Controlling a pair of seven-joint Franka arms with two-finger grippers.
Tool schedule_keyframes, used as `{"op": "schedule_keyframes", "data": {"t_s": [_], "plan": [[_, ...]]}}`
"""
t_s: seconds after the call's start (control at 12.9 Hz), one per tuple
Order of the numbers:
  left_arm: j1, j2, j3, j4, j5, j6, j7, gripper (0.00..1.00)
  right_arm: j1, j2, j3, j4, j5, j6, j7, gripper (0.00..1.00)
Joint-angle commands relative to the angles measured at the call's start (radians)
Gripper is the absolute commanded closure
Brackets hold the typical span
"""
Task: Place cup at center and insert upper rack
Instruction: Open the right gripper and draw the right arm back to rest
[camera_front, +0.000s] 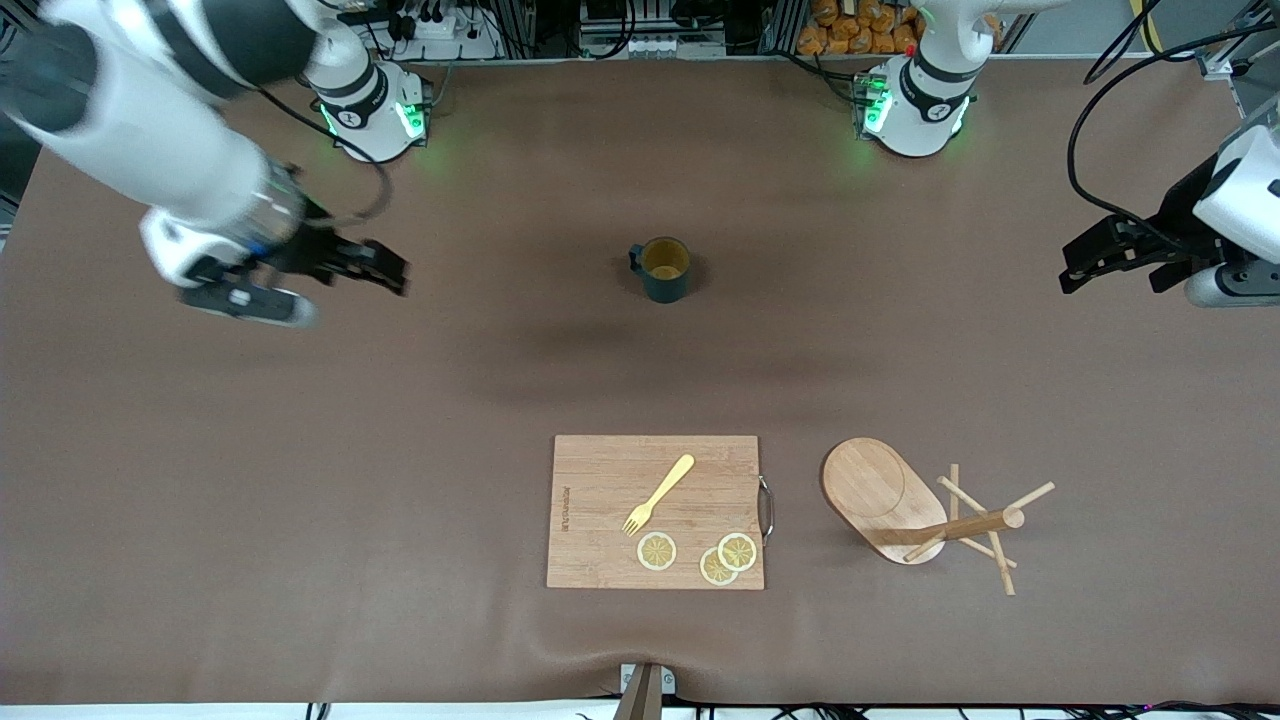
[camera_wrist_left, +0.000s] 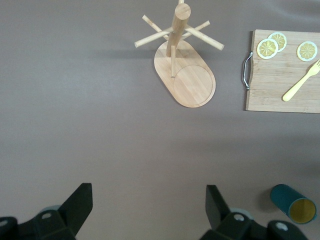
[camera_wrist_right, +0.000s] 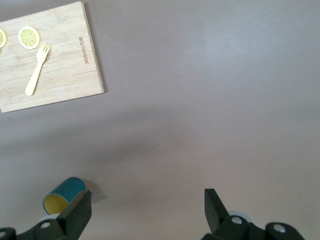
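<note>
Cup upright, mug tree upright, both claws spread and empty

We judge the cup (camera_front: 663, 268), farther from the camera than the cutting board (camera_front: 655, 511), rigid, breakable, best pinched across its rim; the light, stiff mug tree (camera_front: 925, 510) stands beside that board, best gripped by its post. Left claw (camera_front: 1120, 262) and right claw (camera_front: 345, 265) hover over bare desk (camera_front: 300, 480).

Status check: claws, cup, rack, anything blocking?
Left claw and right claw open, empty, above bare table. Cup upright, mid-table. Rack beside cutting board, nearer the front camera than the cup. Nothing around the cup.
</note>
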Motion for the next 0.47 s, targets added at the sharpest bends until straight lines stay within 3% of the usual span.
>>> {"op": "schedule_keyframes", "data": {"t_s": [0.0, 0.39], "plan": [[-0.010, 0.003, -0.003, 0.005, -0.007, 0.003, -0.013, 0.00, -0.054, -0.101, -0.009, -0.052, -0.087, -0.035, -0.125, 0.00], [-0.037, 0.025, -0.009, 0.017, -0.010, 0.003, -0.111, 0.00, -0.249, -0.115, -0.010, -0.064, -0.089, -0.082, -0.321, 0.00]]}}
